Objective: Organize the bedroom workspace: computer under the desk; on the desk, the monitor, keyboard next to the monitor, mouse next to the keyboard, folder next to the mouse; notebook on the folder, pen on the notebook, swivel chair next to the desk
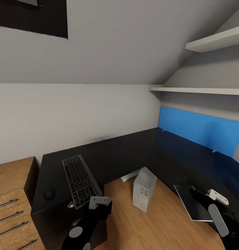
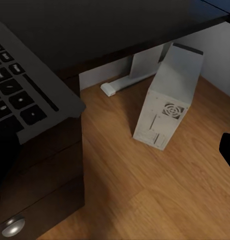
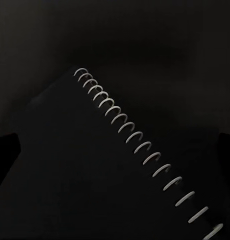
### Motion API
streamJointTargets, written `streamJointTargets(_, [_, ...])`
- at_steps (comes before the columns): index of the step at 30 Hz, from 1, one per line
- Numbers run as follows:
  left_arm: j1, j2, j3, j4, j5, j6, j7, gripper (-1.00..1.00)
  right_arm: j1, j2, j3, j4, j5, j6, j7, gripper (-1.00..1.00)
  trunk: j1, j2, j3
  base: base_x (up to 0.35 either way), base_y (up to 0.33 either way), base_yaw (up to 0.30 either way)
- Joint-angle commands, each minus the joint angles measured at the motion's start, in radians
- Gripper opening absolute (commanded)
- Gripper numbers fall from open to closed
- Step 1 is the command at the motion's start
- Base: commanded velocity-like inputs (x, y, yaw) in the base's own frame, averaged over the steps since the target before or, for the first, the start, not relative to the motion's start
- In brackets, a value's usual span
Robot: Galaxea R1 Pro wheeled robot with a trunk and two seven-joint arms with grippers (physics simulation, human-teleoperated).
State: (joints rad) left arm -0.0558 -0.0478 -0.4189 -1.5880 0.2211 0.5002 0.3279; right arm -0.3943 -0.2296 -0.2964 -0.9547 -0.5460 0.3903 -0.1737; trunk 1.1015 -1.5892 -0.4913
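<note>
1. We see the keyboard [image 1: 81, 181] lying on the black desk [image 1: 109, 156] at lower left of the head view, its near end overhanging the edge; the mouse [image 1: 49, 193] sits just beside it.
2. The computer [image 1: 144, 189] stands tilted on the wooden floor [image 1: 157, 222] at lower centre.
3. Our left end effector [image 1: 98, 203] hovers by the keyboard's near end; we cannot tell its grip.
4. Our right end effector [image 1: 206, 194] sits over the notebook [image 1: 190, 203] at lower right; grip unclear.

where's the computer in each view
Head view: the computer stands tilted on the wooden floor below the desk's inner corner.
Left wrist view: the computer is at centre right, vent grille facing the camera.
Right wrist view: not in it; a spiral-bound notebook is seen.
Shared landmark: the keyboard.
</note>
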Motion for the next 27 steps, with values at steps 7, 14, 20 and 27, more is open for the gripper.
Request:
streamJointTargets(7, [-0.001, 0.000, -0.001, -0.001, 0.011, 0.003, 0.010, 1.00, 0.000, 0.001, 0.000, 0.027, -0.018, 0.007, -0.011, 1.00, 0.000, -0.001, -0.001, 0.000, 0.001, 0.000])
streamJointTargets(14, [-0.001, 0.000, -0.003, -0.001, 0.011, 0.003, 0.010, 1.00, 0.000, 0.001, -0.001, 0.027, -0.018, 0.001, -0.011, 1.00, -0.008, 0.013, 0.005, 0.000, 0.000, 0.000])
streamJointTargets(20, [-0.001, -0.002, -0.003, -0.001, 0.010, 0.003, 0.011, 1.00, 0.000, 0.002, -0.001, 0.016, -0.018, -0.008, -0.006, 1.00, -0.031, 0.055, 0.024, 0.000, 0.000, 0.000])
streamJointTargets(27, [-0.001, -0.003, -0.003, 0.000, 0.009, 0.003, 0.011, 1.00, 0.008, 0.039, 0.001, -0.195, -0.009, -0.007, -0.011, 1.00, -0.057, 0.104, 0.046, 0.000, 0.000, 0.000])
